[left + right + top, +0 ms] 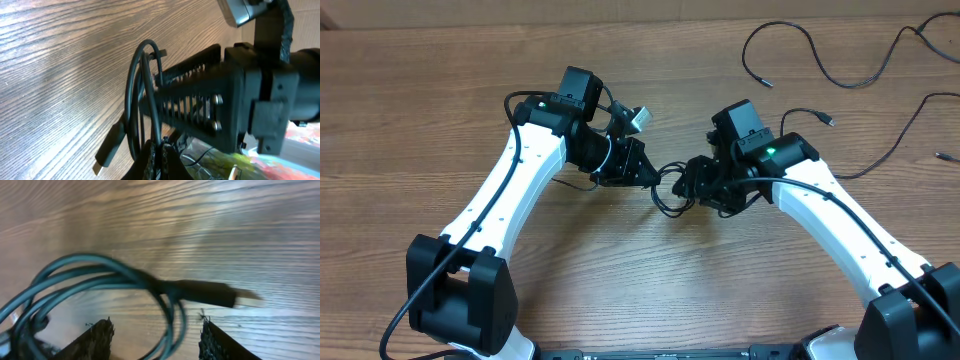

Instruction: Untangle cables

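- Both arms meet over mid-table (440,110). The cable bundle (670,192), a small coil of thin black cord, hangs between the two grippers.
- Left gripper (159,157): closed, with strands of the bundle running into the pinch. The loops hang down from it in a tall oval, clear of the wood.
- Right gripper (155,332): jaws apart. Its wrist view shows the two fingertips (97,340) well separated. One loop drops between them, with no pad seen touching it.
- From the left wrist view, one ribbed finger of the right gripper seems to reach in at the loops. Whether it passes through the coil or only behind it, I cannot tell.
- One plug (210,293), silver-tipped, sticks out free from the coil, just above the right jaws.
- Loose cables (798,52) lie at the far right of the table, well apart from the bundle and spread out singly. Judgement: those are already separated, and this coil is what remains.
- Step in hand, by judgement: the left holds the coil as an anchor while the right lines up to take a strand or the free plug end.
- The next move calls for closing the right on a single strand near the plug, not on several loops at once. It should then draw away from the left so the end feeds out of the coil.
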Controlling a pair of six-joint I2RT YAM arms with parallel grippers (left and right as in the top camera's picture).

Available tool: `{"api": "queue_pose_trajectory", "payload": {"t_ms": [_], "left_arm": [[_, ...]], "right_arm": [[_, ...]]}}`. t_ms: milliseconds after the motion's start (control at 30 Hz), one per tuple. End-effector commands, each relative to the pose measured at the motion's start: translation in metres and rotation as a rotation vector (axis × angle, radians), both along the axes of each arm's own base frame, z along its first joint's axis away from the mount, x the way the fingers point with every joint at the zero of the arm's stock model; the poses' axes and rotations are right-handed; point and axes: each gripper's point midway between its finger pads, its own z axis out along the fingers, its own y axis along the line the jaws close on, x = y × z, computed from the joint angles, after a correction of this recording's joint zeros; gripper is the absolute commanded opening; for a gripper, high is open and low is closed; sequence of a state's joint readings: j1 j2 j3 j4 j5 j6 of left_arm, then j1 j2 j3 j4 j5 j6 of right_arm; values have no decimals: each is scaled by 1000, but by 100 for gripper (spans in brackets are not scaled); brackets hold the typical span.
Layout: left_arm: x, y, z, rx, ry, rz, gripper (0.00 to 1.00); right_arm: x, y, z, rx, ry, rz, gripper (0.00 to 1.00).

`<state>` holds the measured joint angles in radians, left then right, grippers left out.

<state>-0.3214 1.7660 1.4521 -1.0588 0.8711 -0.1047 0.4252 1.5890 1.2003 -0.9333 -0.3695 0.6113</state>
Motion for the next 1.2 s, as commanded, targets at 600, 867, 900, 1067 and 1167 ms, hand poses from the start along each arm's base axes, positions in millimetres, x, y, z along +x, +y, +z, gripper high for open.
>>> {"api": "queue_pose_trajectory", "payload": {"t_ms": [600,867,900,1067,1167], "left_arm": [[0,-2,12,-27,-35,-15,4],[1,2,7,6,-43,-7,4],[2,4,4,27,-42,2,4],[8,17,-10,139,-35,53,4],[15,40,-28,318,-7,165,4]], "right_arm": [[3,-4,-2,-20,11,-59,20],[3,-4,-2,-18,11,-58,4],[3,-4,-2,-18,11,-58,4],[3,-4,-2,-19,11,-58,4],[3,-6,-3,-28,7,-62,4]]}}
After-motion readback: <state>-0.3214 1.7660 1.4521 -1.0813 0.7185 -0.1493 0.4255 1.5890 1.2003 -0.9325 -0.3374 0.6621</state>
